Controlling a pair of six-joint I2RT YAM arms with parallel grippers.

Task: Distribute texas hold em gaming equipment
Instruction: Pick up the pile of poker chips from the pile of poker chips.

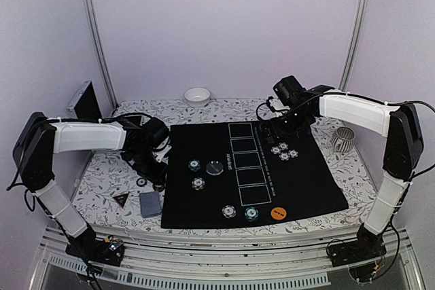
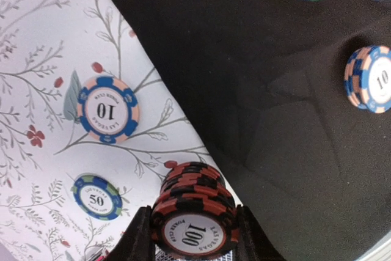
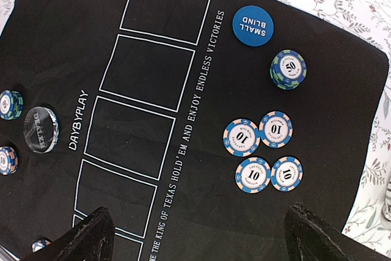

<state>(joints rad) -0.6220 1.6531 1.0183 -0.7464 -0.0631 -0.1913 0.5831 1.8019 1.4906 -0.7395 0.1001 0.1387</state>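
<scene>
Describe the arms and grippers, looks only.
Left arm and right arm match: white shells on the long links, black joints and bases, black cables strapped along them. Left gripper and right gripper are matte black with plain tapered fingers. No markings are legible on either.
</scene>
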